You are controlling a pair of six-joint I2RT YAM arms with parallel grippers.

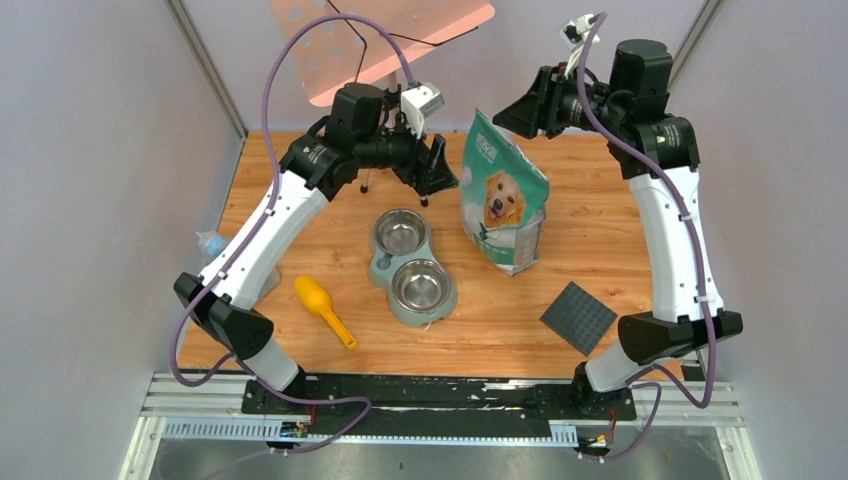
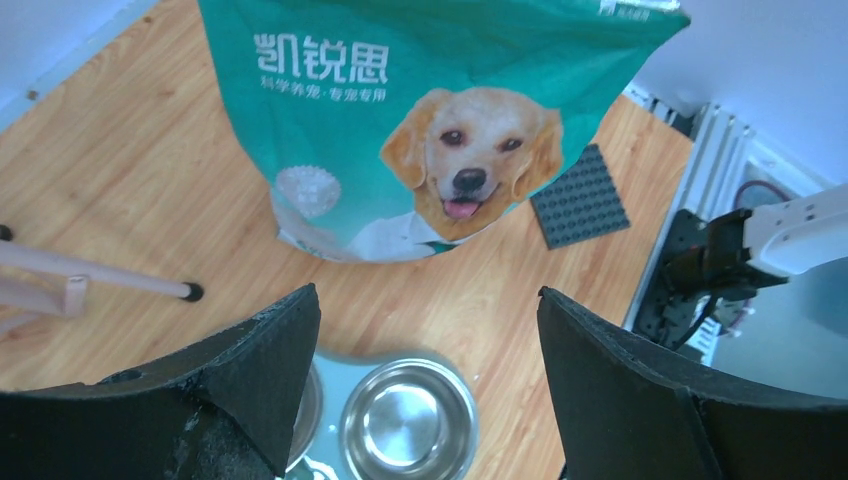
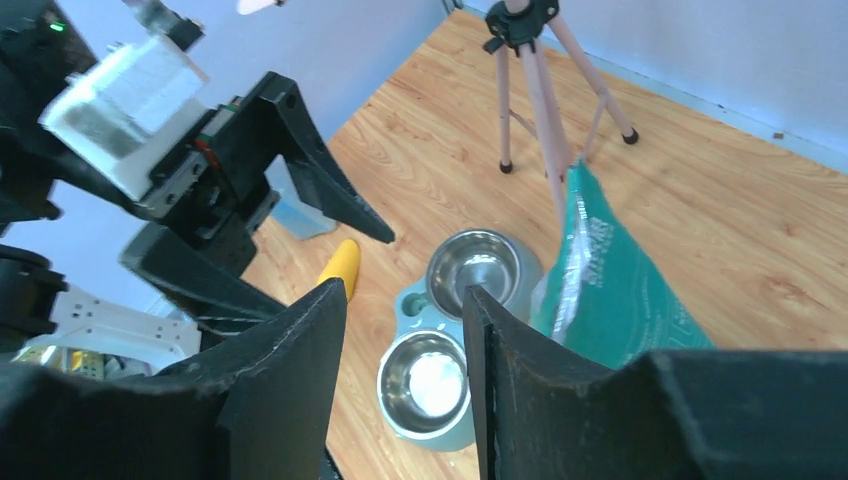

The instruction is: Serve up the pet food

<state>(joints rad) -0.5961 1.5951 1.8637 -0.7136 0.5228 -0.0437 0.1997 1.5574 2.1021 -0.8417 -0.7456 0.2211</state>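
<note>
Two grippers hang above the table [image 1: 600, 230], neither holding anything: the left gripper [image 2: 430, 300] gapes wide, the right gripper [image 3: 405, 290] is parted more narrowly. The pet food is hidden from view. The bag [image 1: 503, 200] stands upright right of the double bowl [image 1: 412, 268] (both cups show bare steel), and the yellow scoop [image 1: 322, 305] lies to the bowl's left.

Bright, even light; faint soft shadows on the tabletop [image 1: 620, 230]; steel bowls [image 1: 421, 285] glint; wrist views bend at edges.

2 arms high, wrists inward; left claw [image 2: 425, 300] with jaws wide apart, right claw [image 3: 402, 292] with jaws partly apart.
</note>
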